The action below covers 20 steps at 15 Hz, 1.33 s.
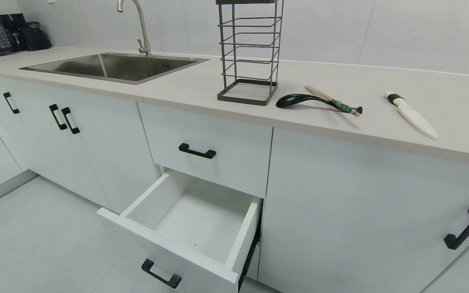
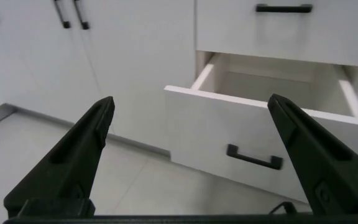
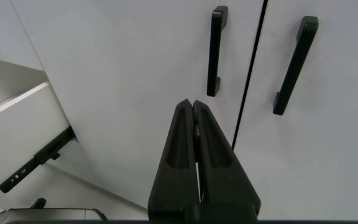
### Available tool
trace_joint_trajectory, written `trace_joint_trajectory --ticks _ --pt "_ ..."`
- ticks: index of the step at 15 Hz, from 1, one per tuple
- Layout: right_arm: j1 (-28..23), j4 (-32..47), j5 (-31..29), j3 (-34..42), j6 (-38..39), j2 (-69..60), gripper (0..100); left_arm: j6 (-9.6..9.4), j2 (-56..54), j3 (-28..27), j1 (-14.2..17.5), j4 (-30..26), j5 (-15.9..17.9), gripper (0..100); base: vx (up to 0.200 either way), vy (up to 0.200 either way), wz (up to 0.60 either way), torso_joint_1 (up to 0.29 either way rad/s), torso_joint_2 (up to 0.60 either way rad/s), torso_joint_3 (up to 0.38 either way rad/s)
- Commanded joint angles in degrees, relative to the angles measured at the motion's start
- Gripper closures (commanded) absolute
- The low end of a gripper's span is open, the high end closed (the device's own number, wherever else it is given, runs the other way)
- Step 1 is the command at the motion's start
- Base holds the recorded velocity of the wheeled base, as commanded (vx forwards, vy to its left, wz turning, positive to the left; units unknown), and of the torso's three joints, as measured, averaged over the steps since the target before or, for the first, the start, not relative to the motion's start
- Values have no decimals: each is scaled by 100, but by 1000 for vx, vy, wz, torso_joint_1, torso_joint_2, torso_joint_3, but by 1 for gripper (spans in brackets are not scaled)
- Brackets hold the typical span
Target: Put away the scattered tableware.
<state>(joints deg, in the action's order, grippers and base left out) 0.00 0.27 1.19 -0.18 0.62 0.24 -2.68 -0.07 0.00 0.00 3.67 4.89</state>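
A black ladle [image 1: 303, 100] lies on the counter [image 1: 185, 87] beside the wire rack. Wooden chopsticks [image 1: 332, 101] with a green band rest across its handle. Farther right lies a white knife [image 1: 410, 114] with a black band. Below the counter a white drawer [image 1: 196, 221] stands pulled out with nothing inside. My left gripper [image 2: 191, 109] is open in front of that drawer [image 2: 272, 134], nothing between its fingers. My right gripper [image 3: 194, 107] is shut and empty, facing white cabinet doors [image 3: 135, 74] with black handles.
A dark wire rack [image 1: 250, 51] stands on the counter left of the ladle. A steel sink [image 1: 114, 66] with a tap sits farther left, and black appliances [image 1: 8, 32] fill the far left corner. A shut drawer [image 1: 206, 148] sits above the pulled-out one.
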Motion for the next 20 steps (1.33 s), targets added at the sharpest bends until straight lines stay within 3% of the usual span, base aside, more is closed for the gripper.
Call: trace_joint_trajectory --ticks 1,3,4,5,8,10,12,13,16,17,18,20 --pt "0 0 4 1 -1 2 100 31 7 0 0 -68 188 0 0 0 0 0 0 0" --pt "0 0 4 1 -1 2 100 -206 7 0 0 73 -656 0 0 0 0 0 0 0" --pt "0 0 4 1 -1 2 100 -224 7 0 0 99 -744 0 0 0 0 0 0 0" --pt "0 0 4 1 -1 2 100 -250 7 0 0 152 -744 0 0 0 0 0 0 0" --pt "0 0 4 1 -1 11 100 -13 7 0 0 11 -586 0 0 0 0 67 -88 -24" --pt "0 0 4 1 -1 11 100 -31 7 0 0 2 -392 0 0 0 0 198 -75 -83" --pt "0 0 4 1 -1 2 100 -400 7 0 0 46 -568 0 0 0 0 246 -132 -200" --pt "0 0 4 1 -1 2 100 -461 7 0 0 64 -638 0 0 0 0 251 -466 -281" --pt "0 0 4 1 -1 2 100 -417 7 0 0 55 -629 0 0 0 0 206 -676 -207" --pt "0 0 4 1 -1 2 100 -347 7 0 0 37 -621 0 0 0 0 217 -520 -198" --pt "0 0 4 1 -1 2 100 -110 7 0 0 2 -594 0 0 0 0 222 -491 -212" --pt "0 0 4 1 -1 11 100 5 7 0 -9 -376 -278 0 0 0 0 139 -466 -217"
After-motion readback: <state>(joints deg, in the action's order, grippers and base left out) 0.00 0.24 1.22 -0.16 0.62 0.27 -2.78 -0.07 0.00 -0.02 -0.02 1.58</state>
